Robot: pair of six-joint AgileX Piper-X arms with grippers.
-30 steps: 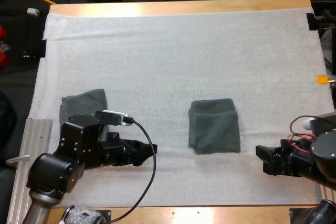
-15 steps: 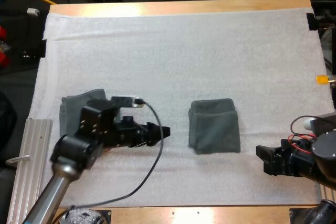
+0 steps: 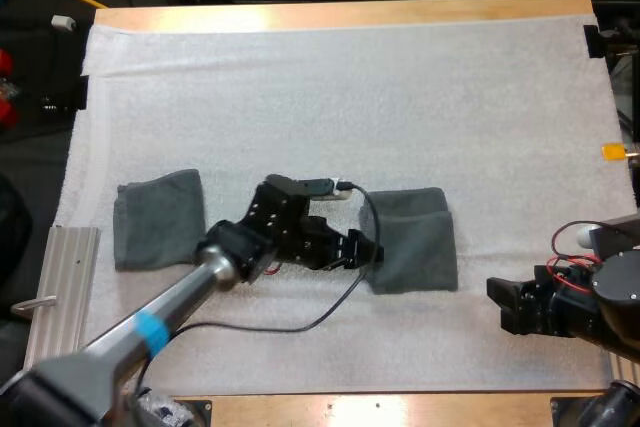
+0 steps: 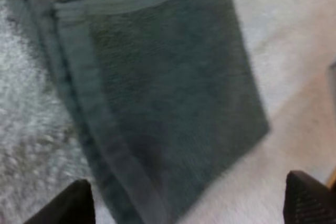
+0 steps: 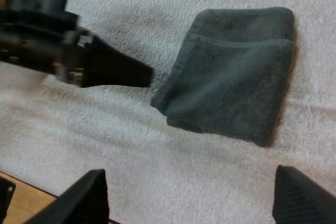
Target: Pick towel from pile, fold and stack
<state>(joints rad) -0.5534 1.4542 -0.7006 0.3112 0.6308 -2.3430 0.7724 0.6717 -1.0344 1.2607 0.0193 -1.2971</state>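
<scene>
Two dark grey-green terry towels lie on a white textured mat that covers a wooden desk. One, a folded rectangular towel with a layered hem along its far side, lies flat with its edges roughly square to the mat. The other dark grey-green towel, also flat, is well apart from the folded one, on its left.

The left gripper reaches in between them, its tip just beside the folded towel's left edge. Seen from the left wrist camera, its black fingers stand wide apart with the folded towel's corner beyond them, and they grip nothing. They do not touch the towel's edge.

The right gripper sits well to the right of the folded towel, nearer the desk's front edge, and points towards it. Its fingers are spread wide and clear of everything.

Bare mat lies open on the far side of the folded towel, and a strip of bare mat separates the towel from the right gripper.
</scene>
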